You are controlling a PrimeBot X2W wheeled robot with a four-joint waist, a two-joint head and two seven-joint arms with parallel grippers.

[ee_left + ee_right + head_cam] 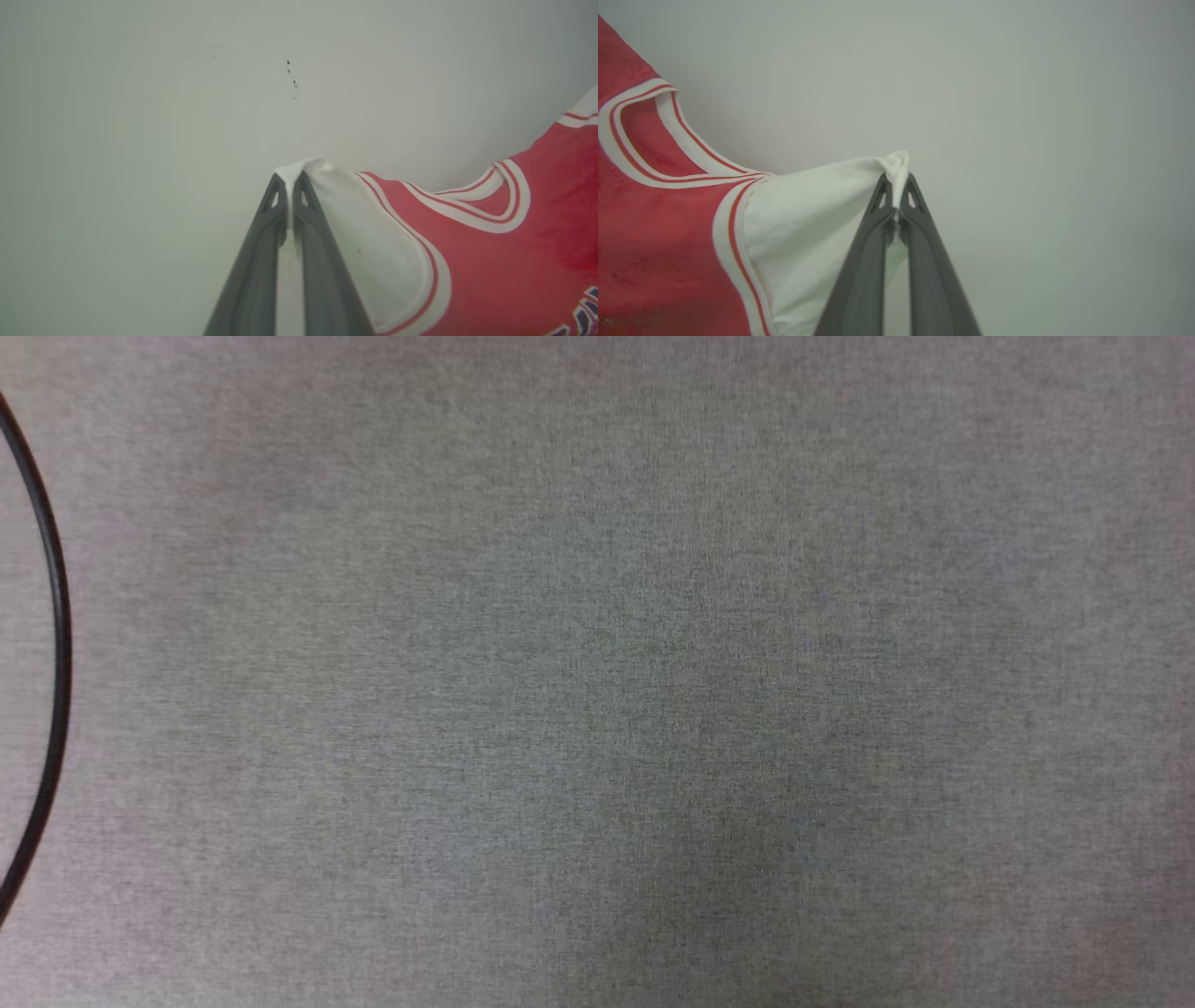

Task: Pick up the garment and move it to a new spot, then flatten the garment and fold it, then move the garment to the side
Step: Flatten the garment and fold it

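The garment [490, 261] is a red jersey with white sleeves and red-and-white striped trim. It hangs stretched between my two grippers. In the left wrist view my left gripper [289, 179] is shut on the tip of one white sleeve, and the red body with its neckline runs off to the right. In the right wrist view my right gripper [896, 182] is shut on the tip of the other white sleeve, with the garment [658, 242] spreading to the left. Black lettering peeks in at the left wrist view's lower right corner.
The head view looks at a grey woven fabric surface [597, 672] with a thin black curved cable [58, 644] along its left edge. Behind the garment both wrist views face a plain pale wall [140, 116] with a few small dark specks.
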